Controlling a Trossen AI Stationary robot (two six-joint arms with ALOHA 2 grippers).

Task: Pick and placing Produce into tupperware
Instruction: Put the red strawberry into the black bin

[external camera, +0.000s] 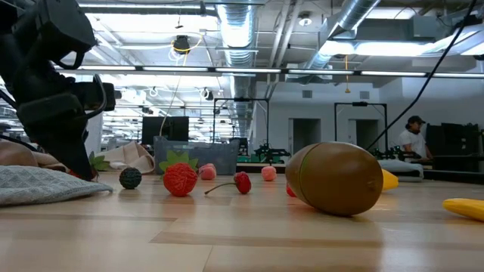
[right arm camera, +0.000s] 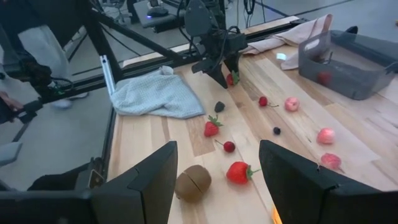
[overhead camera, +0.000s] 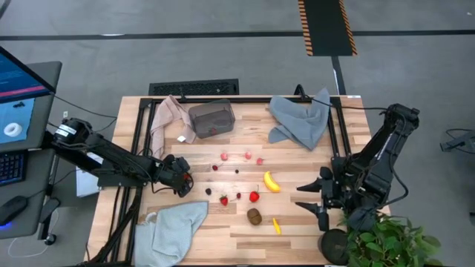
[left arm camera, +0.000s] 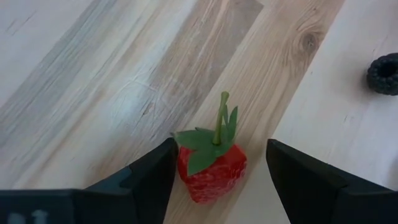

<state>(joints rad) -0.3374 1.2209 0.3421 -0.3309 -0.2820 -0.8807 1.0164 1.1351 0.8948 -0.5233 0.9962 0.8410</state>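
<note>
Place: open industrial lab
Signs: exposed ceiling ducts (external camera: pixel 249 19), strip lights, monitor (overhead camera: pixel 18 96), person at far workstation (external camera: pixel 414 140)

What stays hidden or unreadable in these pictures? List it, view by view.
- High view: the strawberry between the open left gripper fingers is covered by the gripper itself.
- High view: the tupperware holds something red, too small to name.
- Low view: the banana is mostly behind the kiwi; a yellow piece is cut by the picture's edge.
- Right wrist view: the tupperware's far end runs off the picture's edge.
</note>
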